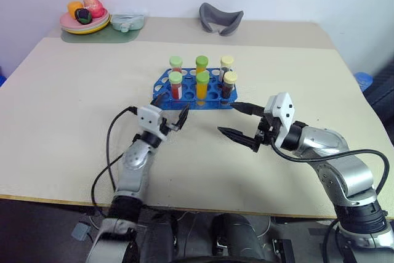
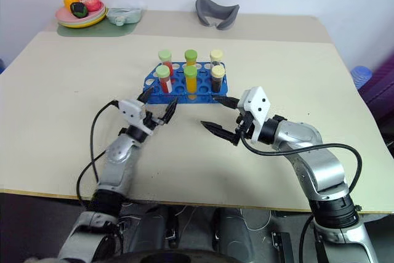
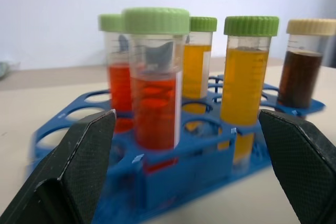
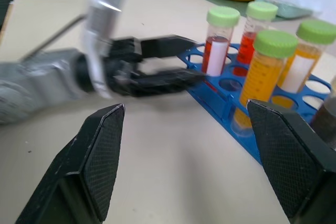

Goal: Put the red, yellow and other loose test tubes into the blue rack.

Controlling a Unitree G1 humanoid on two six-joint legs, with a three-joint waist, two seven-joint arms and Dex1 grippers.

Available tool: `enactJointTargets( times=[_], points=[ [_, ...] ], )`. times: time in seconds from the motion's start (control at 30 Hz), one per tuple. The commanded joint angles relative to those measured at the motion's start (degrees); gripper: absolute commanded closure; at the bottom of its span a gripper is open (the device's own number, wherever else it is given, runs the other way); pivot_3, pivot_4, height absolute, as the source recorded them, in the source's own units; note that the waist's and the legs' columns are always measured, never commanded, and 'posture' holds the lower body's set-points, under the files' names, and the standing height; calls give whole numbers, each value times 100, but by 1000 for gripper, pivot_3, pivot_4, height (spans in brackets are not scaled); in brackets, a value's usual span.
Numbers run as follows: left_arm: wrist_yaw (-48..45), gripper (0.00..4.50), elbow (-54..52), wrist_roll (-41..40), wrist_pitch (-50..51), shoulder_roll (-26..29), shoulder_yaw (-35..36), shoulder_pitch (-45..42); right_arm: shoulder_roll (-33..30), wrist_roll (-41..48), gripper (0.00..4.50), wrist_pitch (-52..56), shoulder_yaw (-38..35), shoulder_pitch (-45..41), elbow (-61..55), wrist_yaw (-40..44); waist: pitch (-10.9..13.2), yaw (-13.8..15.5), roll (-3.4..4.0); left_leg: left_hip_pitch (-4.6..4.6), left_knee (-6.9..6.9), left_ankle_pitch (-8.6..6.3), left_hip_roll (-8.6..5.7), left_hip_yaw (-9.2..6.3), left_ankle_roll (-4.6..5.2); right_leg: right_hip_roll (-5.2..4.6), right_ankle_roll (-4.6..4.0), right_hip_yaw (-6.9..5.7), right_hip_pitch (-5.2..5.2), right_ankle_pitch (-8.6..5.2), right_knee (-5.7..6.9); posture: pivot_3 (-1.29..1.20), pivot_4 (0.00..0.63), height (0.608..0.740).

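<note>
The blue rack (image 1: 196,95) stands mid-table and holds several capped tubes upright. Two red tubes (image 3: 155,93) have green caps, two yellow tubes (image 3: 244,82) have green caps, and two dark brown tubes (image 3: 300,72) have cream caps. My left gripper (image 1: 171,109) hovers just in front of the rack's near left corner, open and empty, with the front red tube between and beyond its fingers (image 3: 79,171). My right gripper (image 1: 229,119) sits off the rack's near right corner, open, with nothing between its fingers (image 4: 94,156).
A plate of toy fruit (image 1: 86,21) on a green mat and a clear container (image 1: 127,23) lie at the back left. A grey curved object (image 1: 220,18) rests at the back centre. The tabletop (image 1: 61,127) is bare tan.
</note>
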Motion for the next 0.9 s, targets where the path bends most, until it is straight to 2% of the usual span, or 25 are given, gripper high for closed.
enactJointTargets(
  times=[0.03,0.2,0.27,0.4,0.57,0.9],
  points=[
    [-281,85,-1007,-325,370,339,104,358,-163,101,702,-49,-371,64,-175,40,0,25,0,0,0,0,0,0,0,-1,0,0,1,0,0,0,150,679],
    [-348,85,-1899,-600,1116,1065,570,988,-445,51,702,-177,-737,267,111,241,0,25,0,1,0,-8,-1,-2,12,-3,0,0,3,0,-3,0,150,679],
    [-417,85,-1966,-690,1393,1505,1008,1305,-602,15,702,-217,-957,405,308,315,0,19,1,1,0,-17,-1,-3,29,-2,0,0,3,0,-2,0,150,679],
    [-393,85,-1972,-629,1741,2024,1535,1718,-883,6,702,-310,-1335,708,648,527,1,16,1,1,-2,-19,0,-1,32,-1,-1,1,-1,-1,-2,0,150,679],
    [-577,85,-2176,-816,2026,2282,1804,1977,-1036,-25,702,-511,-1571,895,952,711,1,29,2,1,-1,-22,0,0,35,-5,0,1,0,-1,-4,0,150,679],
    [-773,85,-2529,-1066,2332,2331,1942,2247,-898,-58,702,-552,-1581,1128,983,641,2,20,4,1,-2,-22,2,0,35,-3,0,2,-2,-1,-4,0,150,679]
  ],
)
